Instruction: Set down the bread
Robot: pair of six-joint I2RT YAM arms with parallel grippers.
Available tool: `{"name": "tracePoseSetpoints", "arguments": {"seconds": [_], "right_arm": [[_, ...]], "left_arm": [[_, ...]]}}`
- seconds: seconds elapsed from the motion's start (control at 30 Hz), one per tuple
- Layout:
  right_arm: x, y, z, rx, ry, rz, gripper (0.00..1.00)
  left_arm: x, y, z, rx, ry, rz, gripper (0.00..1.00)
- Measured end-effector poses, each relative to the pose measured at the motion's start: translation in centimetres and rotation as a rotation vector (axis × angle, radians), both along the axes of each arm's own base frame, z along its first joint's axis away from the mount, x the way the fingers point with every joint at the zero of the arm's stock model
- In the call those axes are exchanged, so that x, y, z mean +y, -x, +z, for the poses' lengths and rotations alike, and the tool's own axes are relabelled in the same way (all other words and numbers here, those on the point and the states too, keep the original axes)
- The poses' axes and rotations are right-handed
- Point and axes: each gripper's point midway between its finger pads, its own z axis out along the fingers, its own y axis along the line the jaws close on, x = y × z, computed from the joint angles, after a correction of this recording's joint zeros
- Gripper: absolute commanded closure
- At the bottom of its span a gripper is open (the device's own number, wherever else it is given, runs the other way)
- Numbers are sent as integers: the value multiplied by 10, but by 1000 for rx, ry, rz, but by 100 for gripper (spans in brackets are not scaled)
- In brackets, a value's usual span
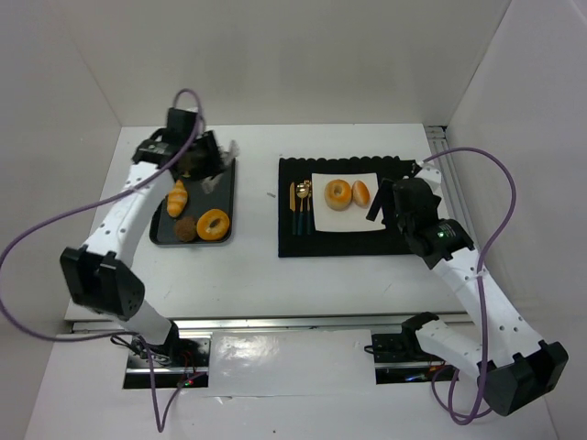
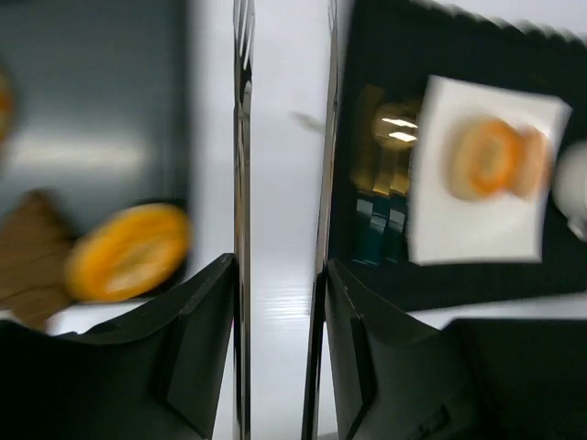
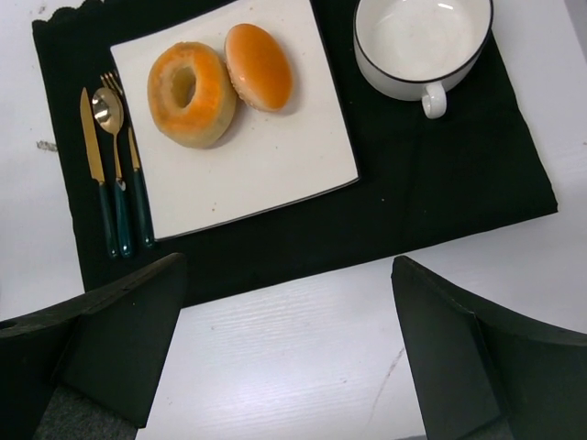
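My left gripper (image 1: 206,163) hovers over the far end of the black tray (image 1: 163,236). It holds a pair of thin metal tongs (image 2: 241,183), whose two blades stand apart with nothing between them. The tray holds an orange bagel (image 1: 213,224), a brown bun (image 1: 187,229), a long roll (image 1: 177,196) and a golden piece partly hidden under the gripper. The white square plate (image 3: 266,165) on the black placemat (image 3: 440,174) holds a bagel (image 3: 191,93) and a glazed bun (image 3: 259,66). My right gripper (image 3: 284,357) is open and empty above the right end of the placemat.
A knife, spoon and fork (image 3: 115,165) lie left of the plate. A white bowl with a handle (image 3: 422,41) stands right of it. White walls close in the table at the back and both sides. The left wrist view is motion-blurred.
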Motion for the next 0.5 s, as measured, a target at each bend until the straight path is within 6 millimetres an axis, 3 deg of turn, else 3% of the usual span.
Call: {"name": "tracePoseSetpoints", "arguments": {"seconds": [0.13,0.2,0.37,0.5], "right_arm": [[3,0,-8,22,1,18,1],[4,-1,-12,29,0,25,1],[7,-2,-16,44,2,45,1],[7,-2,-16,44,1,47,1]], "left_arm": [[110,27,-20,64,-95,260,42],[141,43,-34,117,-136,345,42],[166,69,-67,236,-203,401,42],[171,72,-72,254,-211,413,42]]}}
